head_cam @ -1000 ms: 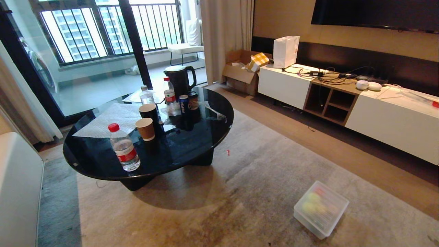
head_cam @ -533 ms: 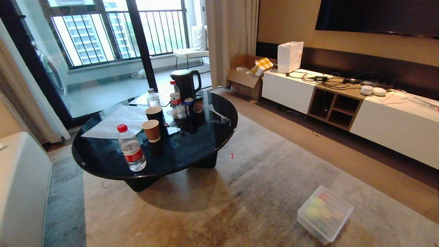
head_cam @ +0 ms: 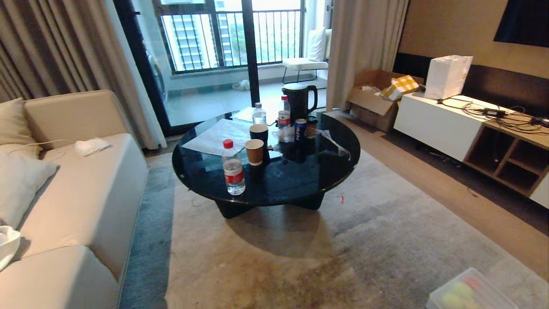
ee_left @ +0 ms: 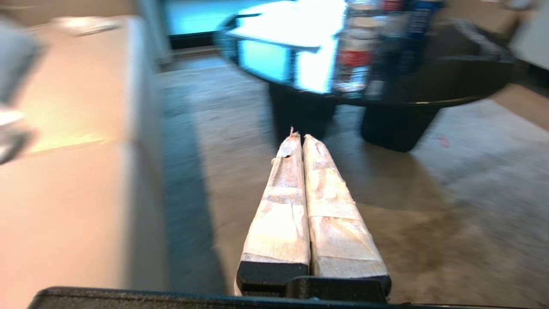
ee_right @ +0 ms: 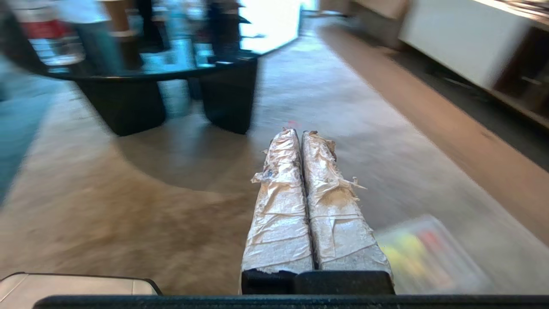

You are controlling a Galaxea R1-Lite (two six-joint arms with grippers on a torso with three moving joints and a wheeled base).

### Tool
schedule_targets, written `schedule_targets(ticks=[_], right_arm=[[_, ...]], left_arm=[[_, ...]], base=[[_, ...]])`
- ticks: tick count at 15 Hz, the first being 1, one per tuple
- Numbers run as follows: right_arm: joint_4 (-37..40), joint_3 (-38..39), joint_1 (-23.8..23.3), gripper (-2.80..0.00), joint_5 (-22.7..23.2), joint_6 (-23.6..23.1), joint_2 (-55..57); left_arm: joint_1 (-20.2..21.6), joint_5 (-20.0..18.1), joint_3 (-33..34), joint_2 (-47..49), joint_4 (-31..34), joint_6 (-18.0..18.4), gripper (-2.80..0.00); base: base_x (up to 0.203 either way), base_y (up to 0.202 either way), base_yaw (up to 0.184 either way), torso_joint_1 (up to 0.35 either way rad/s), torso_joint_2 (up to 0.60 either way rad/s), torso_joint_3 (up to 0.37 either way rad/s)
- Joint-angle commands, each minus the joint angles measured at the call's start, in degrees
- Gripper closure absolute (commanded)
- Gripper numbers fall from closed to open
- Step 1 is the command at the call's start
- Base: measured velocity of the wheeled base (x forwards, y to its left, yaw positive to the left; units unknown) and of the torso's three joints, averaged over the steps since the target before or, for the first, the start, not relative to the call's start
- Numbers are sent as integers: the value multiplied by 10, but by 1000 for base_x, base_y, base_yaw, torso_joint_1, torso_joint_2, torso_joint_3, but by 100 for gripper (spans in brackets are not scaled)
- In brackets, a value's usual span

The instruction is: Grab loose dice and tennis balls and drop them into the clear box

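Both grippers' jaws pressed together, clear box [head_cam: 467, 294] on rug [head_cam: 386, 240]

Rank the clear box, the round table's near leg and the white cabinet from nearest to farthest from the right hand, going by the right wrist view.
From the right hand:
1. Clear box, on the rug beside the fingers.
2. Table leg, ahead on the rug.
3. White cabinet, farthest, along the wall.

A round black coffee table [head_cam: 300, 189] bearing a water bottle [head_cam: 233, 168], paper cups [head_cam: 254, 152] and kettle [head_cam: 298, 97] stands beside a beige sofa [head_cam: 81, 189].
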Motion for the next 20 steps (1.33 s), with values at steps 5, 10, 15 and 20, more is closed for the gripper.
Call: schedule_targets(ticks=[5,10,15,20], right_arm=[[-1,2,0,0,0,1,1],[0,2,0,0,0,1,1],[0,2,0,0,0,1,1],[0,2,0,0,0,1,1]], left_arm=[[0,0,0,0,0,0,0],[0,0,0,0,0,0,0],[0,0,0,1,0,-1,0],[0,0,0,0,0,-1,0]], base=[[0,-7,165,3,0,4],[2,-8,160,-1,2,1],[-1,-1,20,1,1,0],[0,0,0,0,0,0]])
